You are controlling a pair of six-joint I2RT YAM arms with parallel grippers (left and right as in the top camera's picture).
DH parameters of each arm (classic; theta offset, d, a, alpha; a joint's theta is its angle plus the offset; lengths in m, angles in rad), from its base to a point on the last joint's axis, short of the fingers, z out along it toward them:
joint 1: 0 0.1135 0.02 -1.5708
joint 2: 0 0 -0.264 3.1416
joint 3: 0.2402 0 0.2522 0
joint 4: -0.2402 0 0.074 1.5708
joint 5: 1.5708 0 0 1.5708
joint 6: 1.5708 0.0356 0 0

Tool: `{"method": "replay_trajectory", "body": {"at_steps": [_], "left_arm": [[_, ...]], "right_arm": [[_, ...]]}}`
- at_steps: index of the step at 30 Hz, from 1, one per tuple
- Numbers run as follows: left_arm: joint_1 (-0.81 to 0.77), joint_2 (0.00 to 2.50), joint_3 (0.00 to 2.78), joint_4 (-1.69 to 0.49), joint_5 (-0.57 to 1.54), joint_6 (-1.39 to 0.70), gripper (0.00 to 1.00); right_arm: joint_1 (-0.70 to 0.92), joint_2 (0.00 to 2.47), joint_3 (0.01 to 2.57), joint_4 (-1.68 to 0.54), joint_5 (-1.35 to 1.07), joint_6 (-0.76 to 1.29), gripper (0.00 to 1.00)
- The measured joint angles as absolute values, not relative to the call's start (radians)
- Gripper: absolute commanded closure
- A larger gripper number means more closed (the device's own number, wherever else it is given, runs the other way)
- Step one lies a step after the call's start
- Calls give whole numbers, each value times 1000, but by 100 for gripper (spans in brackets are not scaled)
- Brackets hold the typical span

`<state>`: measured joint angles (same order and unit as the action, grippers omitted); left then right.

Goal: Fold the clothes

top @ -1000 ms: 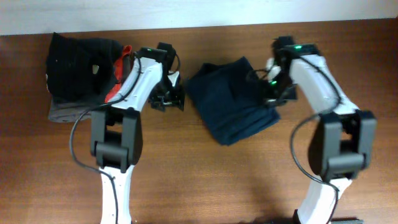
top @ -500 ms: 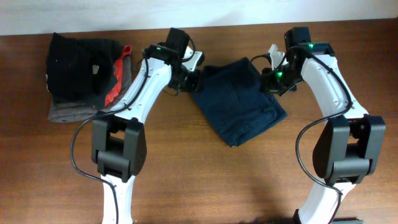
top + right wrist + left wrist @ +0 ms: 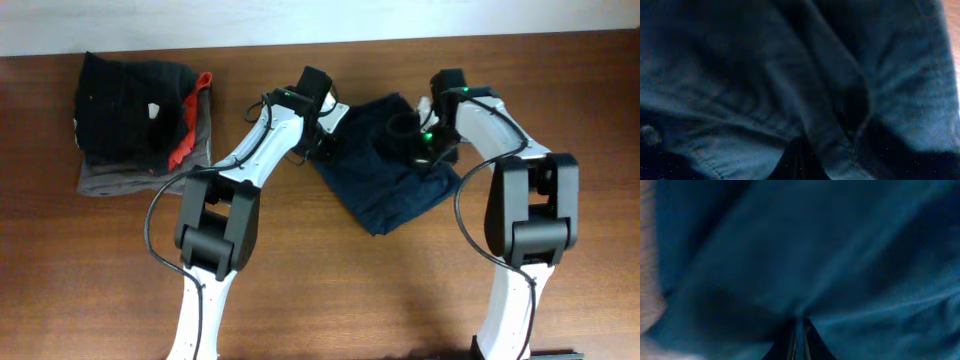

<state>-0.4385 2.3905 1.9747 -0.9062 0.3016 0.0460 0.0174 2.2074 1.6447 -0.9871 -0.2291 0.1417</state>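
Note:
A dark blue garment [image 3: 385,185] lies crumpled in the middle of the brown table, folded into a rough diamond. My left gripper [image 3: 326,140] is pressed onto its upper left edge. In the left wrist view the gripper [image 3: 799,332] has its jaws almost together, with a thin ridge of the blue cloth [image 3: 840,255] pinched between them. My right gripper [image 3: 420,140] sits on the garment's upper right part. In the right wrist view that gripper [image 3: 799,155] is shut, with a fold of the cloth [image 3: 740,75] bunched at the tips. Cloth fills both wrist views.
A pile of folded clothes [image 3: 135,110] sits at the table's far left, black on top with red and grey pieces under it. The table's back edge meets a pale wall [image 3: 320,20]. Bare brown wood [image 3: 330,290] spreads in front of the garment.
Both arms moved inward onto the blue garment, the left one from beside the pile. Both sets of jaws closed on the cloth. The garment shifted and bunched a little.

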Motion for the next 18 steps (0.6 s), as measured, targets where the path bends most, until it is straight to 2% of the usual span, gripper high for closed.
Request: {"method": "replay_trajectory", "body": {"at_steps": [5, 10, 18], "left_arm": [[-431, 2396, 1975, -903, 276, 46, 89], [-422, 2405, 1975, -904, 253, 46, 88], [-419, 2413, 1975, -911, 281, 31, 78]], "right_arm": [[-43, 2208, 1648, -1095, -242, 101, 92], [-67, 2185, 1653, -1195, -351, -14, 96], [46, 2046, 1654, -1288, -436, -94, 96]]}}
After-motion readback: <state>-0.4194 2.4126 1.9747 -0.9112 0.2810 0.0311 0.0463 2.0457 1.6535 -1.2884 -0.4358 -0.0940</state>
